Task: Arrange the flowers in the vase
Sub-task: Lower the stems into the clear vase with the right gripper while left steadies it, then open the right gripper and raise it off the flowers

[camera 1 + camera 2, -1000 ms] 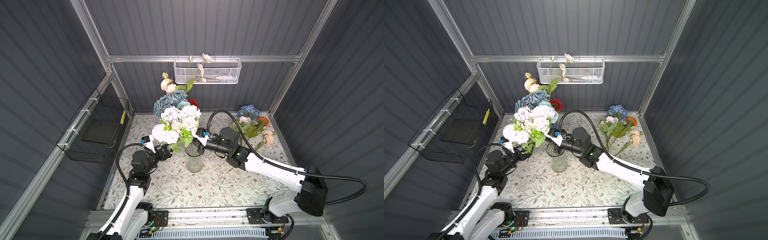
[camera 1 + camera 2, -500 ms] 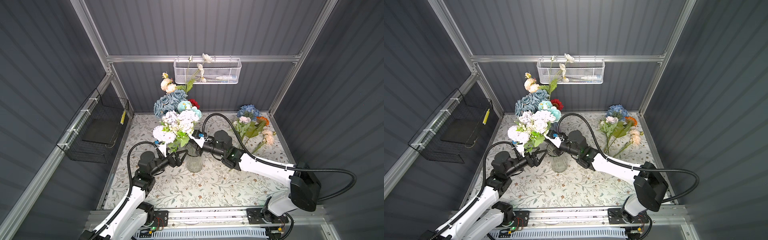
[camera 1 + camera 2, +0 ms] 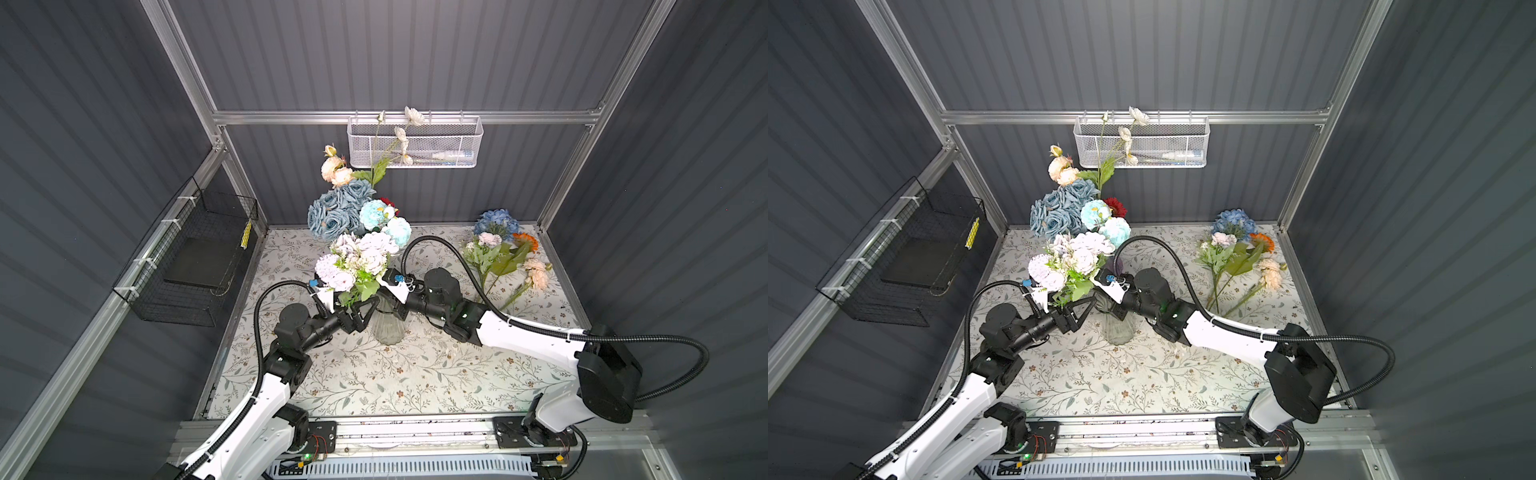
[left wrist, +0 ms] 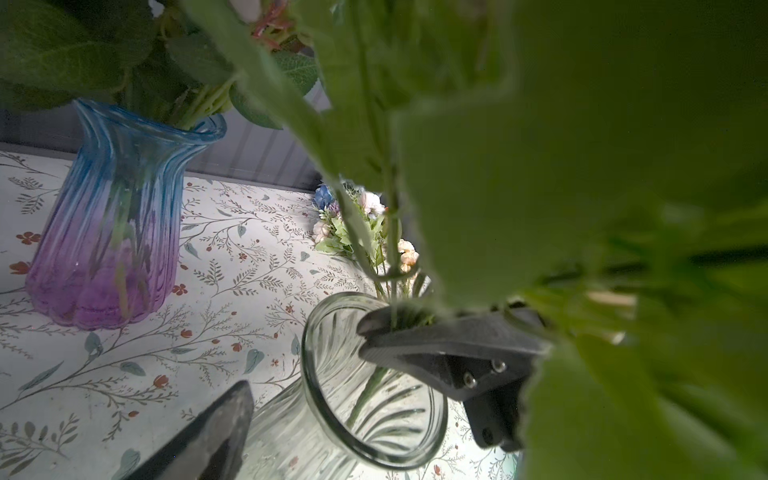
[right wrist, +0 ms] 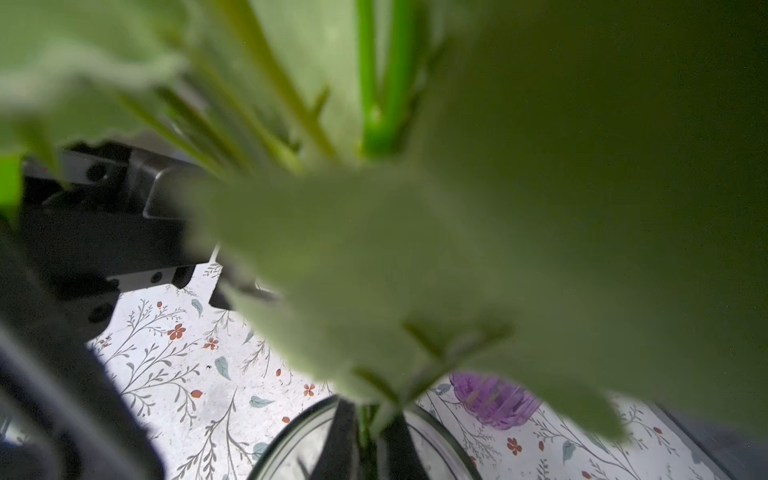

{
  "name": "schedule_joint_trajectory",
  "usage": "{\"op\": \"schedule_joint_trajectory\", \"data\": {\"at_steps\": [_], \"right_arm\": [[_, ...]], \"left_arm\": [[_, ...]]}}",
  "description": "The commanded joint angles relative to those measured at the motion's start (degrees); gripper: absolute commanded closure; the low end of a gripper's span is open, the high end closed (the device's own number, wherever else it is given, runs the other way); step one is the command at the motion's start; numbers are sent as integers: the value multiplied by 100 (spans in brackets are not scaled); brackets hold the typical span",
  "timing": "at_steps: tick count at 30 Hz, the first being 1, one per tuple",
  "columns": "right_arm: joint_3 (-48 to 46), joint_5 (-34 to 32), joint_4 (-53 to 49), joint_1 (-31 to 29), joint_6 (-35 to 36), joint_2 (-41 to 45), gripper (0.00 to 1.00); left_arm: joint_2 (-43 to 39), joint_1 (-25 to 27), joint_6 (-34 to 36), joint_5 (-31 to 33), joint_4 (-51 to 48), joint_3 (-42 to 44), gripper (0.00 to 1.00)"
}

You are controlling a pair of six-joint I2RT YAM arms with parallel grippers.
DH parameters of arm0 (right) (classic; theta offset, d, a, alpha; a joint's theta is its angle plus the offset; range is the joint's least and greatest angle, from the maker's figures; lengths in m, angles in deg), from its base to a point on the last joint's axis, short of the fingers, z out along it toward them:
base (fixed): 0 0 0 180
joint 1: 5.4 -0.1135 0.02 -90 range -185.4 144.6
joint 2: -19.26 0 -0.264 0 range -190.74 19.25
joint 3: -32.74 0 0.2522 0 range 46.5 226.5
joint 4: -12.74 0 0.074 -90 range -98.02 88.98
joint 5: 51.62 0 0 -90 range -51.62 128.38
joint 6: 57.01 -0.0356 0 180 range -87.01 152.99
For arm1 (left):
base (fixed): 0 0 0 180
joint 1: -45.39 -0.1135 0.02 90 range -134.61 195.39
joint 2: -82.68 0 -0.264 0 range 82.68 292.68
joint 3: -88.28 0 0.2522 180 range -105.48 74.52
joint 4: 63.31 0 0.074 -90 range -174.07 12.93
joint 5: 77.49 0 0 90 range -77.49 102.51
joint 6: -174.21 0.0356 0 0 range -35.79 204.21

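A clear ribbed glass vase (image 3: 388, 330) (image 3: 1119, 330) (image 4: 374, 415) stands mid-table. My right gripper (image 3: 384, 302) (image 3: 1105, 300) (image 5: 368, 444) is shut on the green stems of a white and lilac bunch of flowers (image 3: 361, 257) (image 3: 1075, 257), right over the vase mouth; one stem reaches down inside the glass. My left gripper (image 3: 362, 311) (image 3: 1079, 311) is open beside the vase neck, holding nothing. In the left wrist view one of its fingers (image 4: 216, 436) shows and leaves hide the other. More loose flowers (image 3: 503, 255) (image 3: 1237, 251) lie at the back right.
A blue-to-purple glass vase (image 4: 112, 216) behind the clear one holds dusty-blue roses (image 3: 336, 210), aqua puffs and a red bloom. A white mesh basket (image 3: 415, 141) hangs on the back wall and a black wire basket (image 3: 195, 266) on the left wall. The tablecloth (image 3: 415, 374) has a floral print.
My right gripper has lowered the bunch towards the clear vase, uncovering the aqua puffs behind. My left gripper has moved right, up to the vase neck, still open.
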Motion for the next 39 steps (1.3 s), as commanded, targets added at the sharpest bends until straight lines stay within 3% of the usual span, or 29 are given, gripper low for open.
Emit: {"op": "schedule_joint_trajectory", "data": {"at_steps": [1, 16, 19, 21, 24, 39], "right_arm": [[-123, -127, -70, -86, 20, 107, 99], [-234, -320, -468, -184, 110, 205, 91], [-232, -324, -533, -184, 136, 229, 83], [-226, -340, -574, -191, 178, 245, 71], [-208, -395, -655, -193, 233, 274, 60], [-498, -723, -592, -193, 102, 1014, 51]], "left_arm": [[162, 41, -169, 130, 534, -183, 1], [862, 94, -200, 278, 1106, -405, 1], [891, 103, -183, 338, 1109, -381, 1], [877, 111, -180, 387, 1098, -336, 1], [815, 120, -161, 501, 1012, -241, 1], [704, 138, -34, 812, 781, 159, 1]]}}
